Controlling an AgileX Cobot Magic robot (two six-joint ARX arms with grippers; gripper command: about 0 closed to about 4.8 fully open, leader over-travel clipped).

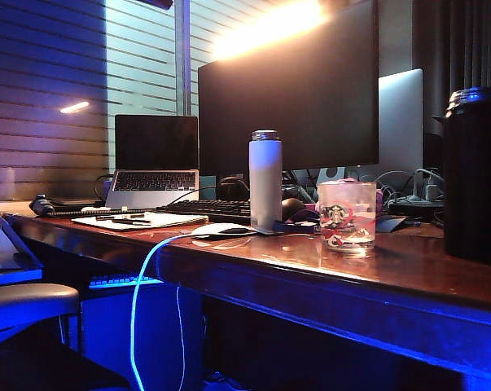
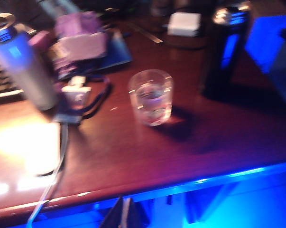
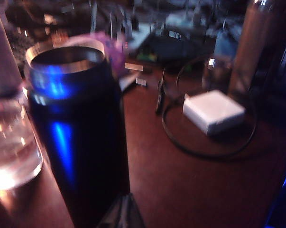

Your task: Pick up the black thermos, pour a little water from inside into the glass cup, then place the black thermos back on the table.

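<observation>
A white bottle (image 1: 265,179) stands mid-frame before a dark monitor (image 1: 287,90); a laptop (image 1: 154,163) sits at left.

Left gripper (image 2: 125,214): is showing only as a small dark wedge, hanging over the table's (image 2: 133,156) blue-lit front edge.
Left fingertips (image 2: 115,217): are tapering upward to one blunt point, matte and near-black, picking up a blue cast.
Left seam: a thin pale streak is running down the middle of the wedge between the two tips.
Right gripper (image 3: 122,213): is appearing as a similar dark wedge, just beside the base of the black thermos (image 3: 81,142).
Right fingertips (image 3: 113,217): are looking grey-black and dull, narrowing to a peak, with a faint lighter line dividing them.
Fine detail: blur is hiding any screws, cables or markings.
Arms: the exterior view is showing neither arm.
</observation>
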